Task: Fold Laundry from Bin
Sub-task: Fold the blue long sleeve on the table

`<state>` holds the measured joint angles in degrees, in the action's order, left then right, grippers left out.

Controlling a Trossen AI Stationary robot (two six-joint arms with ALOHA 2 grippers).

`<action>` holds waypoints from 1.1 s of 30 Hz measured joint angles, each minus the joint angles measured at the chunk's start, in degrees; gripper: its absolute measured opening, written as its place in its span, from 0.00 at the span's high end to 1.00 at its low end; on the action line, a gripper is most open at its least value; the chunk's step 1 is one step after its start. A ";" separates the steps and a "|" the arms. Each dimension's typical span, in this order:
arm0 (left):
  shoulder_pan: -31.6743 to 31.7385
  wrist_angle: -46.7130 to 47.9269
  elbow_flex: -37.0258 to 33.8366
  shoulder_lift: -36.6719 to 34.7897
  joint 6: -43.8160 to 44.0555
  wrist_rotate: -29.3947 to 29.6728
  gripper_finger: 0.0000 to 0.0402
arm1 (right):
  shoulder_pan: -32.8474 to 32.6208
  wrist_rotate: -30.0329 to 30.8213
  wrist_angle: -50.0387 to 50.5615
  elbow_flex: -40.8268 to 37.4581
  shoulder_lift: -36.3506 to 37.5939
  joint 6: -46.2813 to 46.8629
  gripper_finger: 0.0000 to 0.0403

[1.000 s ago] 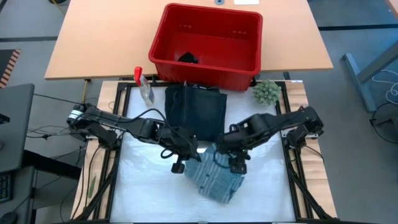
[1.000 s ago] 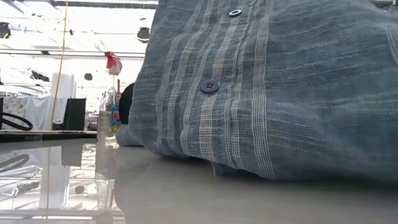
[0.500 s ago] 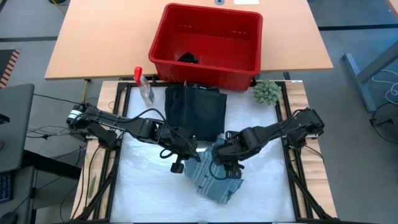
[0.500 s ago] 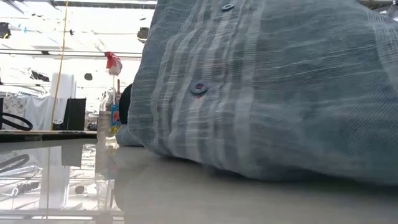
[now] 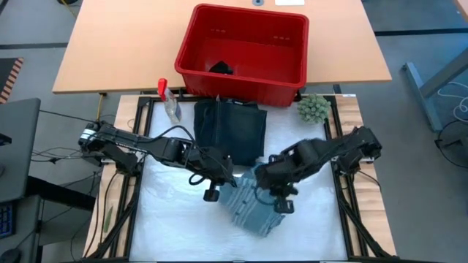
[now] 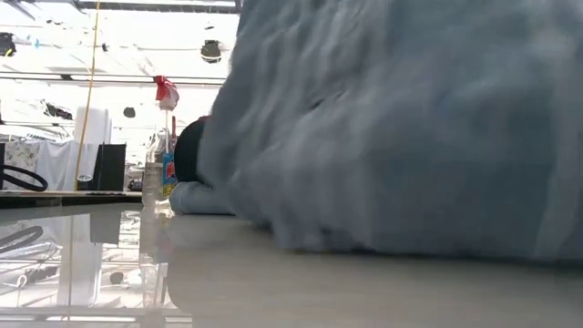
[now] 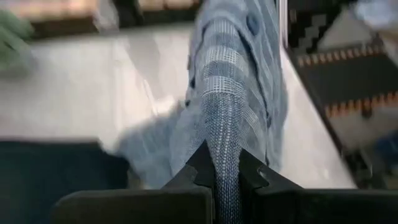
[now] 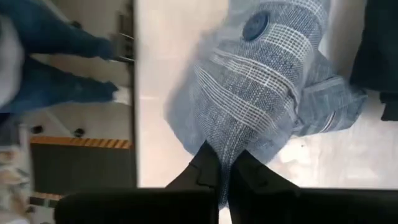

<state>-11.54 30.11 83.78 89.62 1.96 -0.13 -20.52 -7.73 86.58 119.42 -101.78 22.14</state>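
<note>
A faded grey-blue striped garment (image 5: 252,208) with buttons hangs bunched over the white table top, between my two grippers. It fills most of the low view (image 6: 410,128). My left gripper (image 5: 223,179) is shut on its left upper part, and my right gripper (image 5: 269,184) is shut on its right upper part. A dark navy garment (image 5: 230,131) lies folded flat on the table beyond them. The red bin (image 5: 245,47) stands on the wooden table at the far side, with a small black cloth (image 5: 221,68) on its floor. My left gripper pinches a raised ridge of the striped cloth (image 7: 225,140) between its two fingers, which slant down from the table's left. The ridge runs taut away from the fingers and the rest of the garment hangs over the table. Layers cannot be told. My right gripper pinches a bunched fold of the striped cloth (image 8: 233,134) near a button, between its two fingers, coming steeply from above. The cloth fans out below the fingers. Its lower part (image 5: 257,220) hangs just above the table.
A clear spray bottle with a red top (image 5: 170,102) stands at the table's far left corner. A fuzzy green ball (image 5: 313,108) sits at the far right corner. Black frame rails (image 5: 344,197) run along both sides. A person's legs in jeans (image 8: 56,62) show beside the table.
My right gripper dipped toward the table's left onto the striped garment, then came back right and up. The garment's upper part has risen and bunched between the grippers. In the low view, its left edge has drawn in to the right and the cloth blurs.
</note>
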 joint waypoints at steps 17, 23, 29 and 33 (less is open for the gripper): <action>8.07 0.96 22.54 -0.05 -6.86 10.47 1.00 | 21.73 -4.02 3.09 14.66 11.63 -14.98 0.93; 4.86 1.28 22.55 -0.75 -7.51 11.46 1.00 | 14.82 -0.92 2.16 14.26 9.16 -13.97 0.93; -5.77 4.68 12.21 -1.03 -2.23 18.72 1.00 | -1.95 14.92 -5.48 3.18 5.27 -11.59 0.93; -12.64 -2.55 -4.07 -2.29 4.13 22.97 1.00 | -8.87 14.14 -16.08 -10.43 5.29 -2.01 0.93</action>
<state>-24.18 27.55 79.71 87.33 6.08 22.84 -29.39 6.40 70.50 108.98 -96.48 20.14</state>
